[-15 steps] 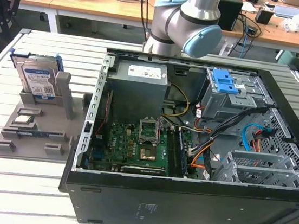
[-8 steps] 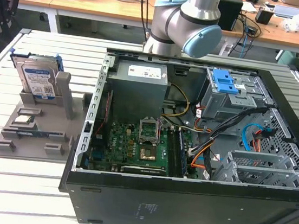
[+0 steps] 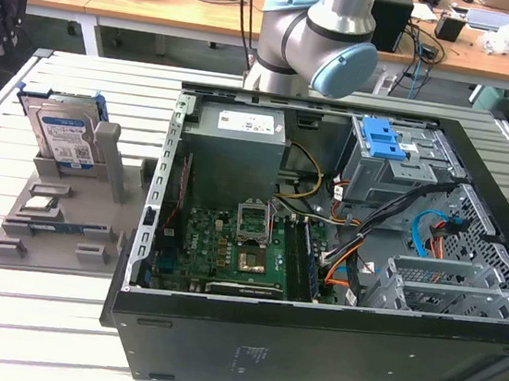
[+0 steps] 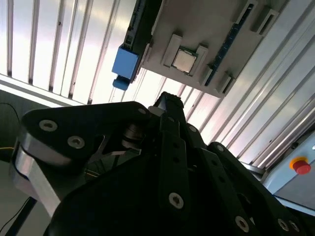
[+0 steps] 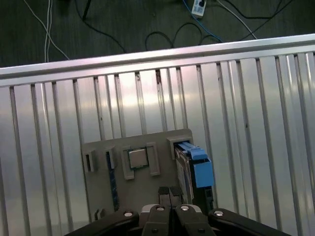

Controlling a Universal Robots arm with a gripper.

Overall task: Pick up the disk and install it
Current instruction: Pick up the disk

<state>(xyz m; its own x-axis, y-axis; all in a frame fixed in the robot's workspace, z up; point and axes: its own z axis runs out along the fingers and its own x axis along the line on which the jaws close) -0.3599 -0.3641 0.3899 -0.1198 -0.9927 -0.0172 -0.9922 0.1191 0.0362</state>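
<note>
Well, the disk [image 3: 64,135] is seen stood upright on its edge in a slot of the grey holder [image 3: 109,168] on the slatted worktop [image 3: 25,320], at the exterior view's upper left, beside the open computer case [image 3: 309,355]. A silver body, white-and-blue label and bright blue frame can be made out. In the first wrist view the jaws are seen pressed shut over the holder, nothing gripped.
</note>
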